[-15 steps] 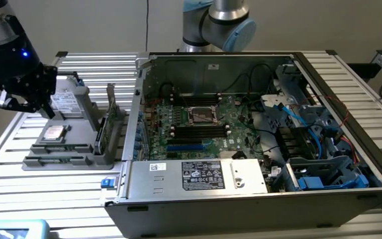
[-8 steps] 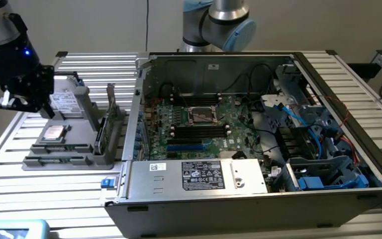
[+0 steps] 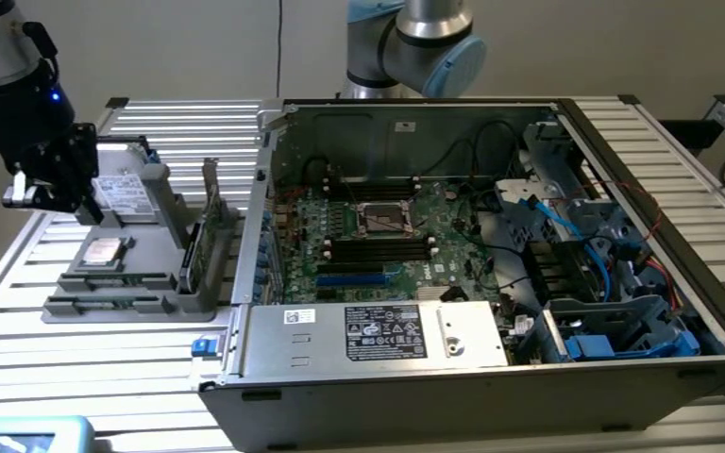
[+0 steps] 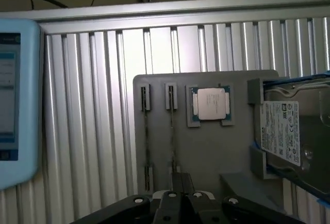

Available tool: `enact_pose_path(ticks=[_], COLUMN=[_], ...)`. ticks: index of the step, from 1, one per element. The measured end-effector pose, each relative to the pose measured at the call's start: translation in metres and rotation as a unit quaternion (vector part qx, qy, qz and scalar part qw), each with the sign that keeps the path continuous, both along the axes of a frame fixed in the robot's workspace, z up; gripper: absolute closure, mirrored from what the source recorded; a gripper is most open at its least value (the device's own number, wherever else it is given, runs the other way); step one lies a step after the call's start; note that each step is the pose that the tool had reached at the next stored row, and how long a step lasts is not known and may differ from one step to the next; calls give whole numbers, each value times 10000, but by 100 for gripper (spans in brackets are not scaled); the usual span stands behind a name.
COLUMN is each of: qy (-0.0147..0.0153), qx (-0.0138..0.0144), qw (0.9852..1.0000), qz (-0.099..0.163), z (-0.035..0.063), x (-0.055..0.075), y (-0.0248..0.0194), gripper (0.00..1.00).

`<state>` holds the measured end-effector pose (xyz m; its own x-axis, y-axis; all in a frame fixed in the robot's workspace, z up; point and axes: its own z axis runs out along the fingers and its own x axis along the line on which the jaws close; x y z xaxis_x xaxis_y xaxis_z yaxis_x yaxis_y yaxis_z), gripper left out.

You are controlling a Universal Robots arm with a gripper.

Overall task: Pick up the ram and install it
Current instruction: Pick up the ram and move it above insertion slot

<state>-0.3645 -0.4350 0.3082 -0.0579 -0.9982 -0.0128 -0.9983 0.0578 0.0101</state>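
**Ram:** The ram (image 3: 110,304) stands on edge in the slot nearest the front edge of the grey tray (image 3: 193,304), which sits toward the left edge of the worktop (image 3: 10,321) in the exterior view. A second stick (image 3: 121,280) stands in the slot just behind it. In the wrist view both appear as thin lines, the ram (image 4: 171,136) among them; which line is which cannot be told.

**Handling, judged:** light, stiff and thin, with fragile chips and contacts. It is best taken by the long upper edge near the middle, pinching the flat faces squarely, since a skewed grip could bind it in the slot.

**Further back on the tray:** a processor (image 3: 102,251), then a hard drive (image 3: 124,193).

**Claw:** The claw (image 3: 67,203) hangs over the far part of the tray beside the hard drive. Its fingers are pressed together, hold nothing and stand clear of the tray (image 4: 206,157).
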Motion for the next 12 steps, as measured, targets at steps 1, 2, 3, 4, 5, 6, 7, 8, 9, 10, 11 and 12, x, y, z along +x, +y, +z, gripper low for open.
enact_pose_path(ticks=[1, 2, 3, 4, 5, 6, 7, 8, 9, 10, 11, 12], qy=[0, 0, 0, 0, 0, 0, 0, 0, 0, -1, -1, 0], qx=[0, 0, 0, 1, 2, 2, 2, 2, 2, 3, 3, 3], qw=[10000, 9999, 9998, 9998, 9998, 9998, 9998, 9998, 9998, 9998, 9998, 9998], qz=[86, 154, 199, 210, 210, 210, 210, 210, 211, 211, 211, 210], z=[0, -1, -1, -2, -2, -2, -2, -2, -5, -8, -13, -17], x=[0, 0, 0, 0, 0, 0, 0, 0, 0, -2, -2, -3], y=[0, 0, 0, 0, 0, 0, 0, 0, 0, -2, -4, -6], gripper=[89, 89, 89, 89, 89, 89, 89, 89, 89, 89, 89, 88])
